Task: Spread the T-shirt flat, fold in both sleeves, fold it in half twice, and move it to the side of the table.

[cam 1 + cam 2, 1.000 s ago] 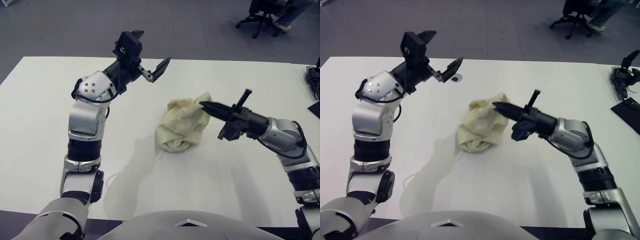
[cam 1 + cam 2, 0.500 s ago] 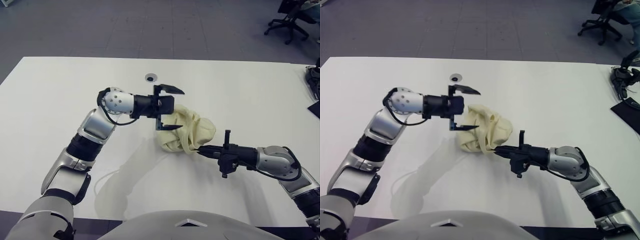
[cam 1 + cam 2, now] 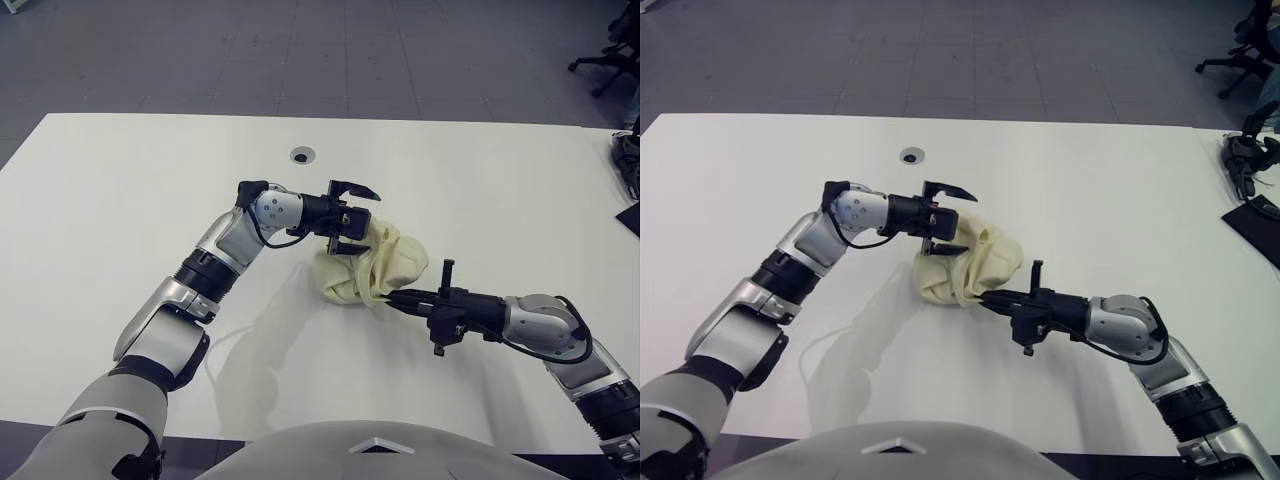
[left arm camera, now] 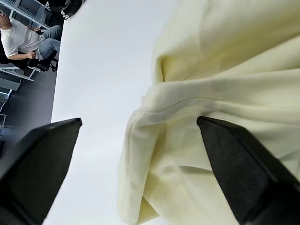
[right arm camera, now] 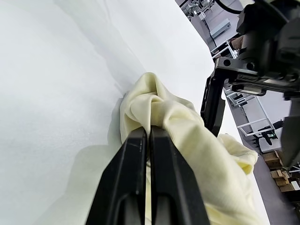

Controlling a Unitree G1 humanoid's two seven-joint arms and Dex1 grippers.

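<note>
My right gripper (image 3: pixel 393 298) is pinched tight on a fold at the near edge of the T-shirt (image 3: pixel 385 258). My left gripper (image 3: pixel 352 218) is spread wide, straddling its far-left side. The T-shirt lies bunched in the middle of the table (image 3: pixel 100 200), its lump running roughly left to right. Collar, sleeves and hem are lost in the folds, so I cannot tell which way it points

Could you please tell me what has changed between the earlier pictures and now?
The left pincer came down from high above the table and now straddles the far-left part of the T-shirt, open. The right pincer moved from the shirt's right side to its near edge and shut on the fabric. The T-shirt stayed crumpled in the middle of the table.
</note>
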